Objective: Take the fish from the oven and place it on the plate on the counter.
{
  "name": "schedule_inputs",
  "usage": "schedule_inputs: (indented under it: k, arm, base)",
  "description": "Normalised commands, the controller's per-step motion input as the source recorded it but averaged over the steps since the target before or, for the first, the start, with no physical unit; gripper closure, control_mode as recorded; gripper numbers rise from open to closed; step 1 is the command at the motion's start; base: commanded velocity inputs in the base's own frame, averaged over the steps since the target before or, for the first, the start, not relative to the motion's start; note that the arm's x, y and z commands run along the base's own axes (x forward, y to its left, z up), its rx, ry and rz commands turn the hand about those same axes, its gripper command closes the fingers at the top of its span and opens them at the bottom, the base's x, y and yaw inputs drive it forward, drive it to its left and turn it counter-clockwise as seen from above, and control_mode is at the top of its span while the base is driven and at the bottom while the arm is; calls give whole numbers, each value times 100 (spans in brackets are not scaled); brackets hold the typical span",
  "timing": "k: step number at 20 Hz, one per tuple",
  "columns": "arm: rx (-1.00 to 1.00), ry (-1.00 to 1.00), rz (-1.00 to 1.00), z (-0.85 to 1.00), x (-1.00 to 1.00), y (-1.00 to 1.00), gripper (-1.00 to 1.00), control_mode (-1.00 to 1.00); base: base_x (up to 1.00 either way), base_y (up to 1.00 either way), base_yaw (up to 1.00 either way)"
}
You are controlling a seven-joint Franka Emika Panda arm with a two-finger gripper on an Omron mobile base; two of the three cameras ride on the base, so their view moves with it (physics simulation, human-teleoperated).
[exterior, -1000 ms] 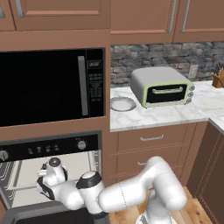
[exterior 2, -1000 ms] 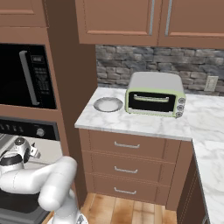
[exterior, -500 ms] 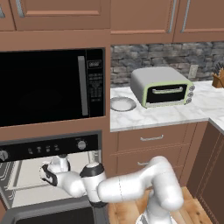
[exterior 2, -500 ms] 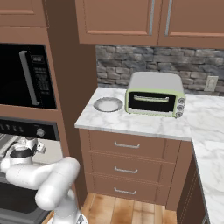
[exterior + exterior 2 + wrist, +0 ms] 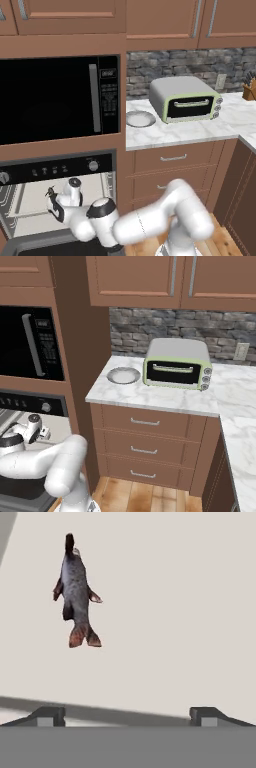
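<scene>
The fish (image 5: 76,594) is small, dark grey with reddish fins, and lies on the pale tray (image 5: 175,612) inside the oven (image 5: 55,170). In the left base view the fish (image 5: 50,191) is a tiny dark speck at the tray's left. My gripper (image 5: 52,207) hangs open just in front of it, inside the oven opening. In the hand view the gripper (image 5: 127,717) has its tips spread wide with nothing between them, and the fish lies ahead, to the upper left. The plate (image 5: 140,118) sits bare on the counter (image 5: 185,132), also seen as the plate (image 5: 123,375).
A grey-green toaster oven (image 5: 185,99) stands on the counter right of the plate. A black microwave (image 5: 55,97) is built in above the oven. The oven door hangs open below my arm. A knife block (image 5: 248,90) stands at the far right.
My hand has shifted a little to the right across the oven opening, and the elbow has dropped. The jaws stay open and the fish has not moved.
</scene>
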Motion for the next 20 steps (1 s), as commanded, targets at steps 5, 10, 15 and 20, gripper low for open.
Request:
schedule_inputs:
  k: [5, 10, 15, 20]
  arm:
    - [-12, -8, 0, -100, -84, -5, -100, -100]
    - [-14, 0, 0, -100, -82, 0, -100, -100]
    - [-11, 0, 0, -100, -100, 0, -100, -100]
    - [-7, 1, 1, -91, -100, 0, -100, -100]
  base:
    - [0, 0, 0]
    - [0, 0, 0]
    - [0, 0, 0]
    - [0, 0, 0]
